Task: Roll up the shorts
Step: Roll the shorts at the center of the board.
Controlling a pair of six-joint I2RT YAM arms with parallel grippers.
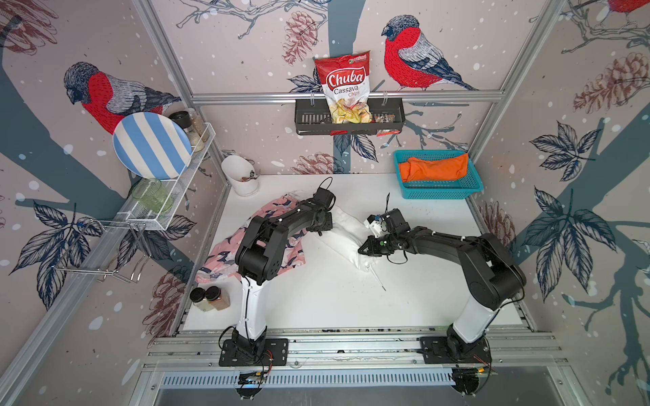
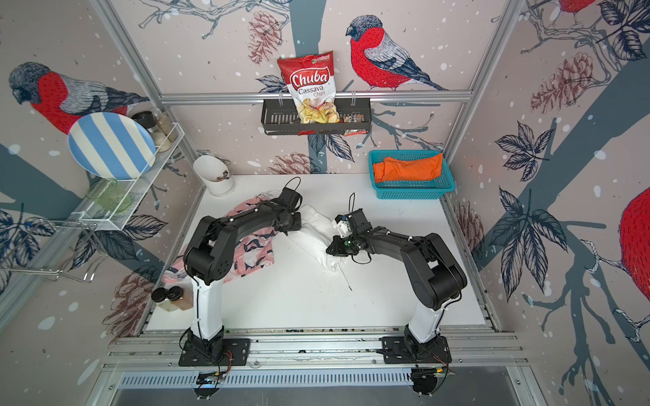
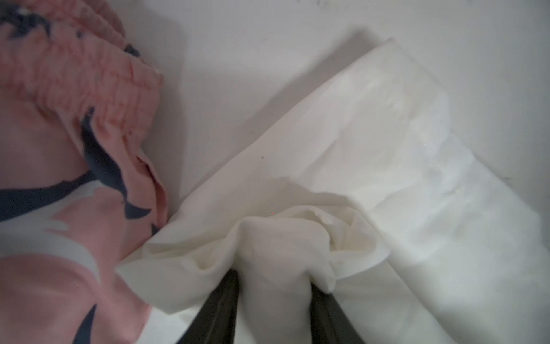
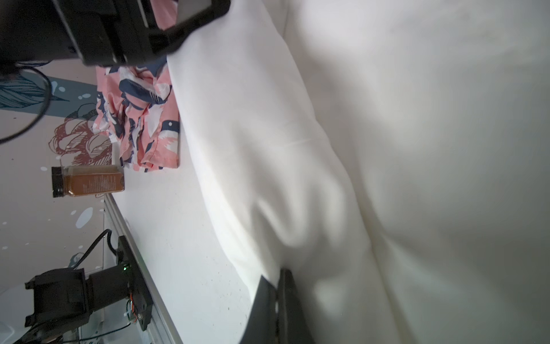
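1. In both top views the white shorts (image 1: 346, 233) (image 2: 313, 236) lie mid-tabletop (image 1: 334, 305) as a long folded band. The left gripper (image 1: 322, 230) is down on the band's far-left end and the right gripper (image 1: 364, 250) is at its near-right end. The pink shorts (image 1: 225, 256) lie crumpled under the left arm (image 1: 278, 228), touching the white shorts. The orange shorts (image 1: 436, 168) sit bundled in a teal basket (image 1: 439, 192) (far right corner).
2. In the left wrist view the left gripper (image 3: 275, 286) clamps a bunched fold of the white shorts (image 3: 372, 149) between its dark fingers (image 3: 227, 300). The rest of the cloth spreads flat on the tabletop (image 3: 238, 74). The pink shorts (image 3: 74, 125) meet the white edge.
3. In the right wrist view the right gripper (image 4: 276, 295) is closed, its fingers (image 4: 266, 300) pressed together at the edge of the white shorts (image 4: 327, 149), where creases gather (whether any cloth is pinched cannot be told). The pink shorts (image 4: 148, 119) lie beyond, with a jar (image 4: 89, 181) near them.
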